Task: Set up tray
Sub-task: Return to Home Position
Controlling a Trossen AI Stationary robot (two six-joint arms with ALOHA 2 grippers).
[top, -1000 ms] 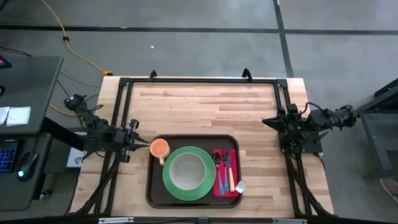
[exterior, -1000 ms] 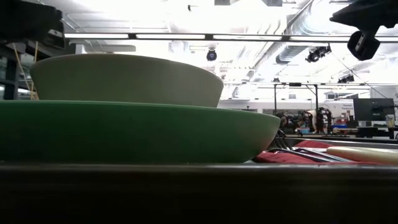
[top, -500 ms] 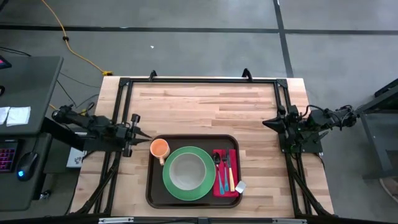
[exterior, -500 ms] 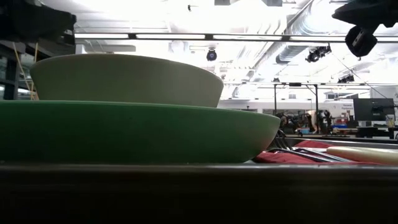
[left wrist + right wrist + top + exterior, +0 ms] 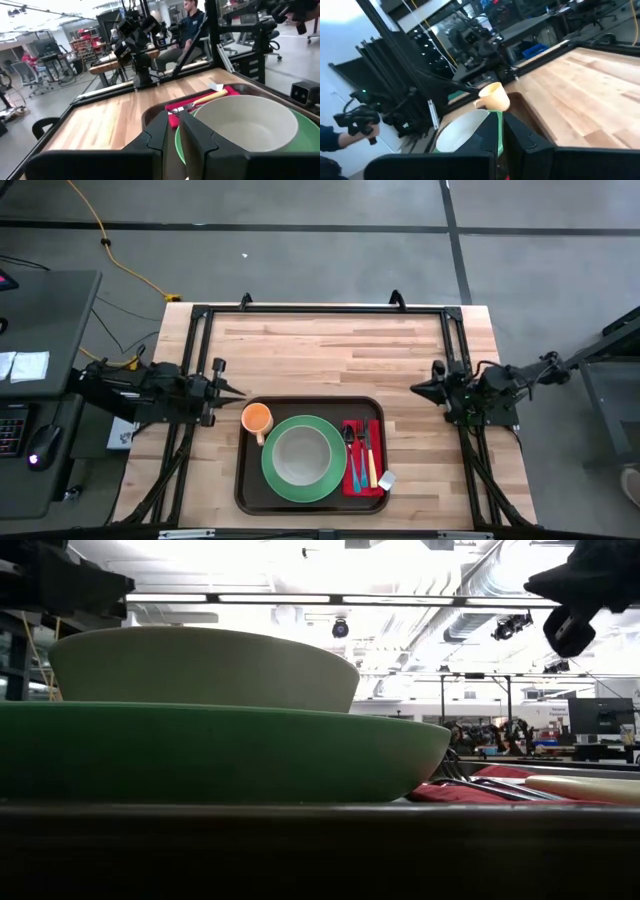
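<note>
high view: cup (image 5: 257, 418) on tray (image 5: 247, 483) (low cam hides it); left gripper (image 5: 233, 392) part open, right gripper (image 5: 417, 388) clenched.

tray (image 5: 247, 486): holds everything
plate (image 5: 331, 484): green, mid-tray, bowl (image 5: 302, 452) on it
cup (image 5: 257, 418): orange, beside plate
napkin (image 5: 377, 442): red, cutlery (image 5: 359, 452) on it
left gripper (image 5: 232, 391), right gripper (image 5: 418, 388): off tray

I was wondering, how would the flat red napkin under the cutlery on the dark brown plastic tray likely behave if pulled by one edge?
The red napkin lies thin and flat, so it is probably floppy and light. The blue spoon, blue fork and yellow knife rest on it, so pulling would likely drag or scatter them.
</note>
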